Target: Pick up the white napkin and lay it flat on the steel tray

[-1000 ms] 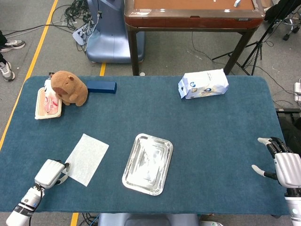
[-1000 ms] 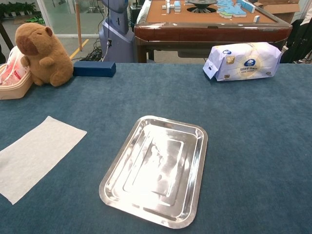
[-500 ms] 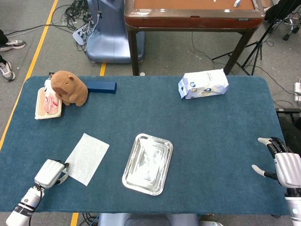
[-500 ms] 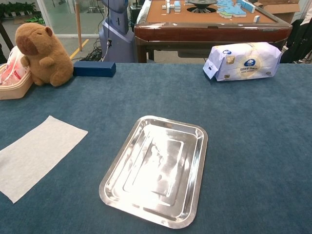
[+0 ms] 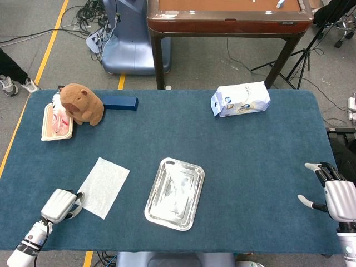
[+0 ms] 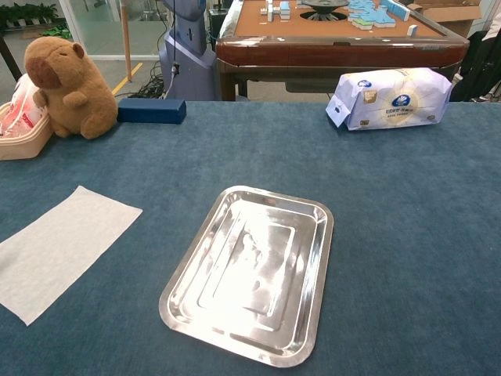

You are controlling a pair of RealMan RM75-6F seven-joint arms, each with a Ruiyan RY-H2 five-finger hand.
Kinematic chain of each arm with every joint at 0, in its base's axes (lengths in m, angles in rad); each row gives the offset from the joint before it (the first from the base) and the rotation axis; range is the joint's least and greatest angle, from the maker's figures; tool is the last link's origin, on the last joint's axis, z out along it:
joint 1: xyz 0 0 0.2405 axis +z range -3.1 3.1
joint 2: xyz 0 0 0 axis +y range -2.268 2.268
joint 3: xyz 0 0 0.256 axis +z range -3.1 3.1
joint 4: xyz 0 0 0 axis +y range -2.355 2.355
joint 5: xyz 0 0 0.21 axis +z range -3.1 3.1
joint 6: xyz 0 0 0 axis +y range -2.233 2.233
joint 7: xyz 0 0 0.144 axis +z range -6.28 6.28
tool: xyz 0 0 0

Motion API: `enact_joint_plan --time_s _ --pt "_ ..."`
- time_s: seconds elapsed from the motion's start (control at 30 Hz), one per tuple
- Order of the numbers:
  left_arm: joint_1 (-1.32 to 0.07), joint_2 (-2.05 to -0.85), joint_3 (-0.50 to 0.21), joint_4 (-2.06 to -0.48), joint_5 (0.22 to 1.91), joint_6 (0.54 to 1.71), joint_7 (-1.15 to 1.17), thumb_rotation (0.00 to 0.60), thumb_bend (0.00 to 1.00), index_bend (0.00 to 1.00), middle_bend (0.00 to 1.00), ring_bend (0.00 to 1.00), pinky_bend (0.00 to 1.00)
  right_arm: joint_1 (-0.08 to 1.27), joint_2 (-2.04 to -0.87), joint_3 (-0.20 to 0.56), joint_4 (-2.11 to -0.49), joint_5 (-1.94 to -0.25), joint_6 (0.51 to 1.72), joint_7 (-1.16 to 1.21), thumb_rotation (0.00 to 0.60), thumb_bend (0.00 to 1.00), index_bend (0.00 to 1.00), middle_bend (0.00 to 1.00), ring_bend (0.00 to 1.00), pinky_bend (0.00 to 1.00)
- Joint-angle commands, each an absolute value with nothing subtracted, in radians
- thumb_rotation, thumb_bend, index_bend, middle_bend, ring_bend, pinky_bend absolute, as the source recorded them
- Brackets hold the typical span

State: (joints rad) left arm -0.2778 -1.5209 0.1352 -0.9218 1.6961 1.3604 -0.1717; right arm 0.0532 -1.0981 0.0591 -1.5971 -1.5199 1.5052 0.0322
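Pinching is your step now: your left hand (image 5: 59, 204) sits at the near left corner of the counter (image 5: 267, 144), fingers at the white napkin (image 5: 104, 186)'s near corner; whether they grip it, I cannot tell; the napkin lies flat, left of the steel tray (image 5: 174, 193); lift slowly, then drape it from one tray edge; your right hand (image 5: 332, 192) rests spread, empty.

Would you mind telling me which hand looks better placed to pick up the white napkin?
The left hand, I would say. It sits right at the near corner of the white napkin, left of the steel tray. The right hand is at the table's far right edge, beyond the tray, fingers spread.
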Motion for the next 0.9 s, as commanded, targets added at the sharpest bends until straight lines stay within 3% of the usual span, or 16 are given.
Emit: enact_joint_plan --time_s 0.03,0.9 --pt "-0.278 -1.521 0.136 -0.921 1.697 1.362 -0.175 0.6 0.28 0.54 0.89 0.64 0.72 0.053 -1.098 0.059 -1.597 -1.52 1.505 0.032 0.6 0.0 0.25 0.29 0.17 0.36" --pt "-0.281 -1.517 0.14 -0.932 1.699 1.357 -0.192 0.6 0.4 0.58 0.88 0.61 0.69 0.053 -1.099 0.059 -1.596 -1.519 1.504 0.031 0.6 0.0 0.25 0.29 0.17 0.36"
